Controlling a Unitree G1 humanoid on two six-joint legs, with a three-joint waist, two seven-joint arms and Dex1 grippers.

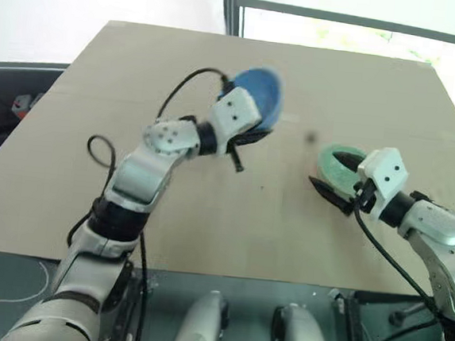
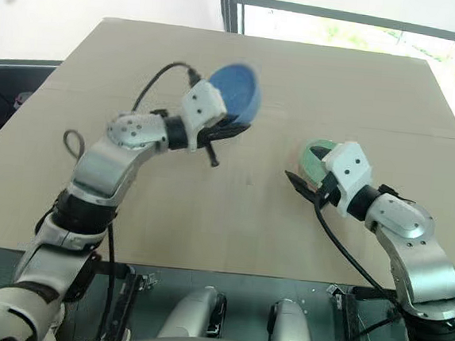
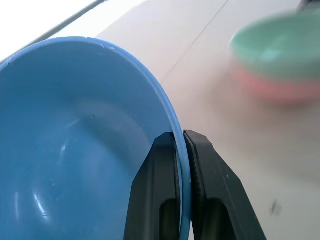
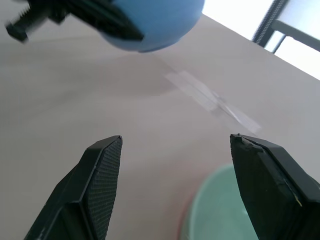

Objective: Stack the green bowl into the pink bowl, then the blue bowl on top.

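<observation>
Nearest to the robot, the right gripper [image 4: 172,185] hangs low over the beige worktop [image 1: 229,242], on the right side. Its jaws are spread wide and hold nothing. One black finger [image 4: 97,185] is over bare worktop, the other is above the rim of the green bowl [image 1: 338,168], but it is not clear if it touches the rim.

The green bowl sits inside the pink bowl [image 3: 280,90], so that only a pink band shows under the green rim in the left wrist view. This pair stands upright on the worktop, on its right half, just beside the right gripper and partly hidden behind its white housing in the head views.

Farther away and more to the left, the left gripper [image 3: 182,145] is lifted above the worktop, near its middle. Its jaws are pressed together on the wall of the blue bowl [image 2: 238,92], one finger [image 3: 155,190] inside the bowl and the other outside, pinching the rim between them. The blue bowl is in the air and tilted, its opening turned partly to the side. It is well apart from the stacked pair, to the left of it and higher.

On the worktop between the two grippers lies a strip of clear tape [image 4: 210,100]. Behind the far edge of the worktop is a bright window [image 1: 367,31].
</observation>
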